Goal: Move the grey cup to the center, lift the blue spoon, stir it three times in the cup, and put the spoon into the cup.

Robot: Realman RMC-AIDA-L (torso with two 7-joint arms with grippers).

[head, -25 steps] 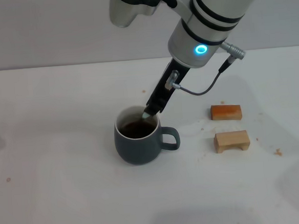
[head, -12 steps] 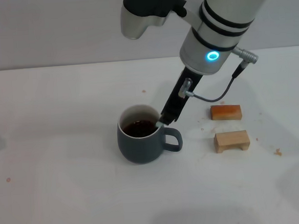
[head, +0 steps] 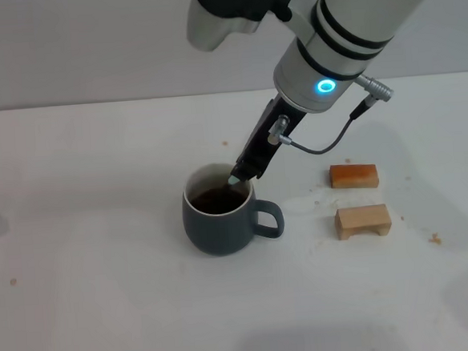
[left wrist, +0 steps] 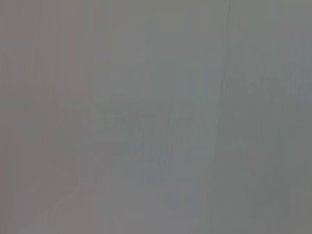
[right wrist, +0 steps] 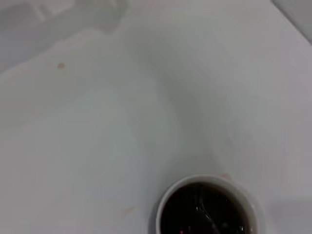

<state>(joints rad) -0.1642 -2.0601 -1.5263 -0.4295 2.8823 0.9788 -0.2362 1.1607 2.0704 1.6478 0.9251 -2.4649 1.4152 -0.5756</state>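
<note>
The grey cup [head: 219,223] stands near the table's middle with its loop handle pointing right and dark brown liquid inside. My right gripper [head: 244,171] slants down from the upper right to just over the cup's far rim. It is shut on the blue spoon [head: 236,178], of which only a pale bit shows below the dark fingers [head: 256,151], dipping into the liquid. The right wrist view looks down on the cup [right wrist: 163,207], where the spoon's bowl [right wrist: 207,214] shows faintly in the liquid. My left gripper is out of view.
Two small wooden blocks lie right of the cup: an orange-brown one [head: 354,175] and a paler one [head: 363,221] nearer me. A grey cable [head: 320,144] loops off the right wrist. Small crumbs dot the white table [head: 106,297].
The right gripper swung the spoon from the cup's far rim to its right rim near the handle, then back to the far rim. The cup shifted very slightly.
</note>
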